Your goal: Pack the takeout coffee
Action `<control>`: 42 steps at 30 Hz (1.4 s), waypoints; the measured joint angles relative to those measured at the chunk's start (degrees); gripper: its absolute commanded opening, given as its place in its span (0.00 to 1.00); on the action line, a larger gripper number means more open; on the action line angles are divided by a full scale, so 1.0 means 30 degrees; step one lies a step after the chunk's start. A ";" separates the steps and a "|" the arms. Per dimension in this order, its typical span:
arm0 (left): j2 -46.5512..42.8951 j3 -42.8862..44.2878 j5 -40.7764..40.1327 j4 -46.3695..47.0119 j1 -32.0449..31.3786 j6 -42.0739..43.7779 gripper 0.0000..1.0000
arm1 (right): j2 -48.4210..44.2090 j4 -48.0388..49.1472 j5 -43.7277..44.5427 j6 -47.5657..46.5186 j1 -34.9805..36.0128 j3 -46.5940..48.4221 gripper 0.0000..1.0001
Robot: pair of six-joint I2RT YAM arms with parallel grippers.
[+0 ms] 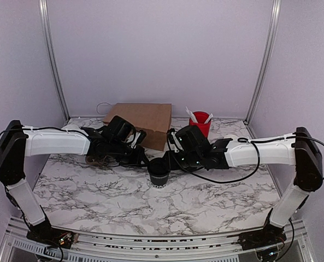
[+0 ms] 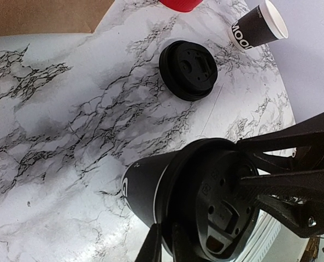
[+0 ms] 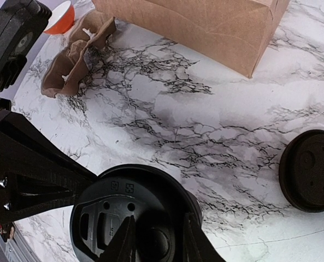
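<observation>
The takeout coffee, a small black paper cup with white lettering, stands at the table's middle with a black lid on its rim. In the left wrist view a thin white rim line shows under that lid. My left gripper comes in from the left, its fingers pinched on the lidded rim. My right gripper comes from the right. One of its fingers lies on the lid's top and the other is outside the lid's edge, so it is part open at the lid.
A brown paper bag lies at the back, with a red cup holding white sticks beside it. A crumpled brown cup carrier sits under the left arm. A loose black lid and a second open black cup are to the right.
</observation>
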 measured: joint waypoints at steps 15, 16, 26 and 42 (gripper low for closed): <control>0.0262 -0.0255 -0.0831 0.1275 -0.0189 -0.0073 0.05 | -0.0022 0.0219 0.0211 -0.0007 -0.0036 -0.0138 0.28; 0.0248 -0.0226 -0.0860 0.1253 -0.0189 -0.0073 0.05 | -0.0022 0.0204 0.0211 -0.0007 -0.0036 -0.0124 0.28; 0.0670 0.2331 -0.1807 -0.1719 -0.0517 0.0386 0.06 | -0.0015 -0.1319 0.0211 0.0029 -0.0029 0.0736 0.29; 0.2259 0.5617 -0.2055 -0.5209 -0.0634 0.1035 0.09 | 0.0095 -0.4226 0.0364 -0.0066 -0.0270 0.2718 0.33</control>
